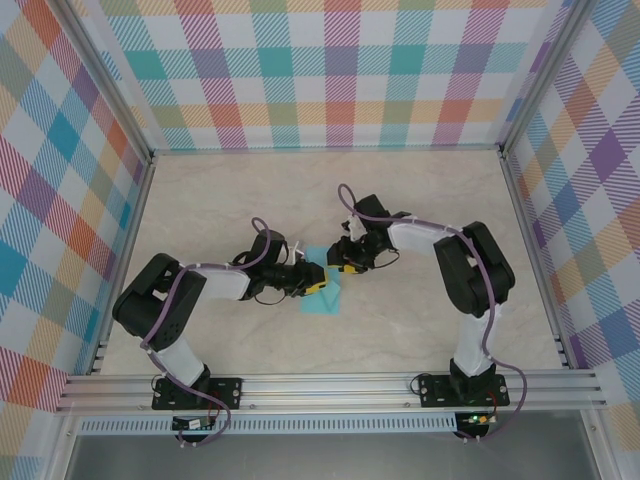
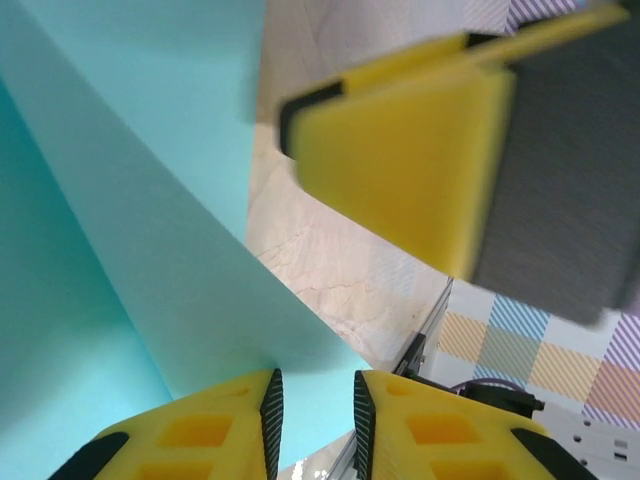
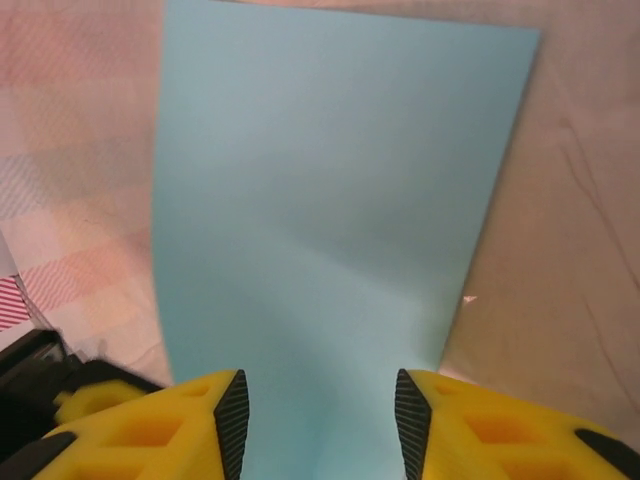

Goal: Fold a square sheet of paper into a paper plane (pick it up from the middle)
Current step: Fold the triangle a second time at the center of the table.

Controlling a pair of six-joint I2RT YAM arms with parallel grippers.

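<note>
Here we see the turquoise sheet of paper (image 3: 340, 200) on the pale table (image 3: 590, 180). It stretches away ahead of the right gripper (image 3: 320, 425) and runs back between its jaws, which stand about half apart without pinching it. The left gripper (image 2: 315, 420) keeps its jaws narrow, with a slim gap showing. A raised fold of the sheet ends right at that gap; we cannot tell whether it touches the pads. A yellow finger (image 2: 400, 160) of the right gripper hangs just ahead of them.

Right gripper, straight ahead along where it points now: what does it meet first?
The square sheet of paper: it lies directly ahead of the right gripper, apparently reaching between its open fingertips, though depth is unclear.
</note>
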